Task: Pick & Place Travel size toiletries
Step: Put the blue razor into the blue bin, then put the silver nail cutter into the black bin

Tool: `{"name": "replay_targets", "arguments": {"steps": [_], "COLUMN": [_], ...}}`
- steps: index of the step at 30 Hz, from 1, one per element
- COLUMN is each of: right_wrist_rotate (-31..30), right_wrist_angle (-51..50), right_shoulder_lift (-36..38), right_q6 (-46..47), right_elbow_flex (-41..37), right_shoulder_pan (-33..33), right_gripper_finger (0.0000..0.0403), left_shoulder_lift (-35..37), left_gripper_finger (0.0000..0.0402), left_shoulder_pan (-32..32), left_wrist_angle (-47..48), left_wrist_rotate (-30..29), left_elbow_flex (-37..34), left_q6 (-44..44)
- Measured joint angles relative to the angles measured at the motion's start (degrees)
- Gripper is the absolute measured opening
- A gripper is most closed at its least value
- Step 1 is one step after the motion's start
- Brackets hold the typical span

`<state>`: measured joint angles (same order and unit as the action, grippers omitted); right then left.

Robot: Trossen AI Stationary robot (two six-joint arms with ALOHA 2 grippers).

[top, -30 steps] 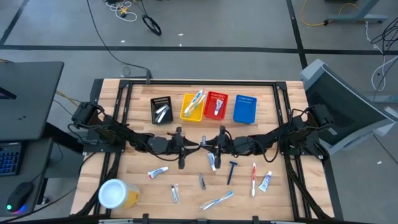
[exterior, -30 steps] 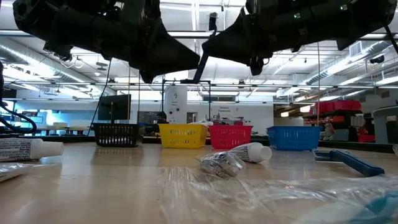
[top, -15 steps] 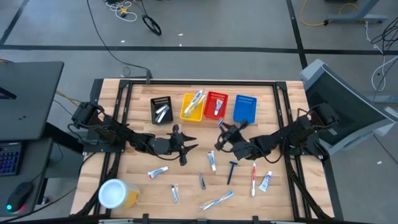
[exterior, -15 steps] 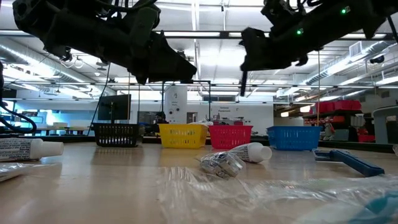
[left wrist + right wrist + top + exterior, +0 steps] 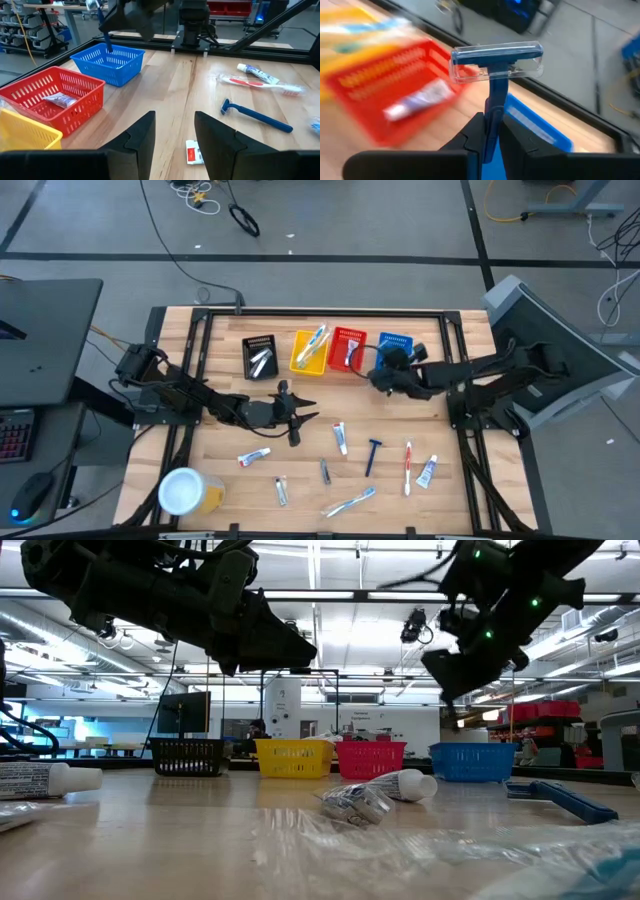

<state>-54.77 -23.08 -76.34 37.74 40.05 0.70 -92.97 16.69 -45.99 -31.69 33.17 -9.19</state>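
My right gripper (image 5: 384, 370) is shut on a blue-handled razor (image 5: 496, 62) with a clear cap, at the near edge of the blue basket (image 5: 396, 352). In the left wrist view that razor (image 5: 102, 27) hangs over the blue basket (image 5: 107, 62). My left gripper (image 5: 303, 412) is open and hovers over mid-table, touching nothing. On the wood lie another razor (image 5: 374, 453), white tubes (image 5: 340, 438) (image 5: 254, 456) (image 5: 428, 471), toothbrushes (image 5: 408, 465) (image 5: 350, 502) and a packet (image 5: 281, 492). My right gripper pinches the razor's blue handle (image 5: 494, 117) between its two fingers. The handle runs along the fingers, and the capped head (image 5: 497, 55) stands out past their tips. The razor is lifted clear, above the blue basket.
Black (image 5: 260, 357), yellow (image 5: 310, 350) and red (image 5: 347, 348) baskets stand in a row with the blue one along the far side, each holding items. A white-lidded yellow tub (image 5: 188, 491) stands at the near left corner. A metal frame (image 5: 320, 311) borders the table.
My right gripper has drawn away from my left gripper at mid-table and swung toward the far right, ending at the blue basket with the razor held. My left gripper has stayed over mid-table.
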Motion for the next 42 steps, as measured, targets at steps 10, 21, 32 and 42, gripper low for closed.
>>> {"name": "replay_targets", "arguments": {"steps": [10, 21, 32, 42], "right_wrist_rotate": [5.78, 19.42, 30.79, 36.95], "right_wrist_angle": [-1.27, 11.79, 14.25, 16.4], "right_shoulder_lift": [-0.04, -0.04, -0.04, 0.57], "right_q6": [0.86, -9.96, -13.29, -14.28], "right_elbow_flex": [-4.44, -10.21, -9.75, -9.75], "right_shoulder_pan": [7.39, 16.15, 24.82, 26.66], "right_gripper_finger": [0.0048, 0.0058, 0.0104, 0.0105], "left_shoulder_lift": [0.0, 0.0, 0.0, 0.0], "left_gripper_finger": [0.0145, 0.0145, 0.0146, 0.0147], "left_shoulder_pan": [0.0, 0.0, 0.0, -1.07], "left_wrist_angle": [0.0, 0.0, 0.0, 0.17], "left_wrist_rotate": [0.01, 0.02, -0.08, 0.23], "left_elbow_flex": [0.0, 0.0, -0.02, -0.06], "left_q6": [0.0, -0.02, -0.02, -0.02]}}
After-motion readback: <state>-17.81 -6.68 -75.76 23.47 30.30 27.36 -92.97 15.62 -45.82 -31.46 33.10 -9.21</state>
